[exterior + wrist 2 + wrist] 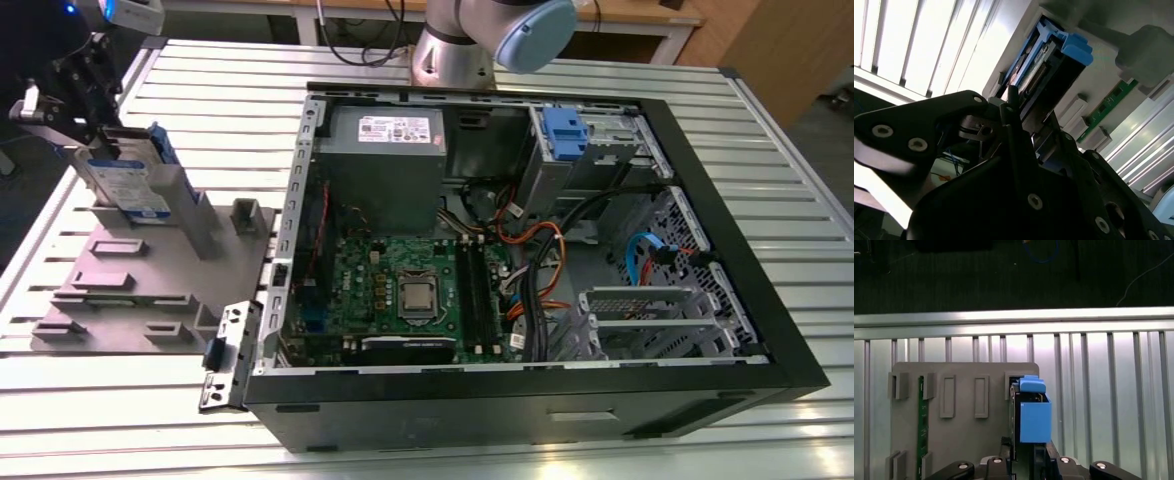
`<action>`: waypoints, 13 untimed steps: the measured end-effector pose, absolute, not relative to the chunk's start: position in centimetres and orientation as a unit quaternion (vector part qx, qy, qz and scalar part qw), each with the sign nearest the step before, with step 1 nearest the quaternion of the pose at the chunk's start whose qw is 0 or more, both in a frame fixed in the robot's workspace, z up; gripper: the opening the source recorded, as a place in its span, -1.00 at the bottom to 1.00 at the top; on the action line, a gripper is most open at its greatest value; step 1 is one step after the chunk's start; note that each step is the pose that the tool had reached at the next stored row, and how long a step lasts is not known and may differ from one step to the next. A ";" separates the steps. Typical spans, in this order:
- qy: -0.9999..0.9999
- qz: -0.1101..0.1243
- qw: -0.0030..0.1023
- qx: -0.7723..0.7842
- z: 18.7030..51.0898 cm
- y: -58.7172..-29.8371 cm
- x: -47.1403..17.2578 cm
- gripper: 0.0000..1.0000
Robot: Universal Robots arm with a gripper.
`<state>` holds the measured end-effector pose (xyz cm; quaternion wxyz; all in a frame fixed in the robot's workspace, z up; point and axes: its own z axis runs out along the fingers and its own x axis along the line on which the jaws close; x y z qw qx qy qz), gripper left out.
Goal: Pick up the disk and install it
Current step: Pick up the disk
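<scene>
Here the claw (1026, 455) hides part of the upright disk (1033, 420).

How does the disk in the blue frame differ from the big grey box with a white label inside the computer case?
The disk is small and thin; the grey box is much bigger and thicker. The disk stands on edge in the grey holder plate outside the computer case; the grey box sits inside the case. The disk wears a blue frame; the grey box has none. Both are grey and carry a label.
</scene>
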<state>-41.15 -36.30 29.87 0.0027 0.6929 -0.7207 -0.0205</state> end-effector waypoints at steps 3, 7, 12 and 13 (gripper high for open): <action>-0.717 -0.021 0.003 0.697 29.9 -36.3 -41.2 -0.29; -0.714 -0.021 0.003 0.700 29.9 -36.3 -41.2 -0.29; -0.709 -0.021 0.003 0.705 29.9 -36.3 -41.2 -0.29; -0.709 -0.021 0.003 0.705 29.9 -36.3 -41.2 -0.29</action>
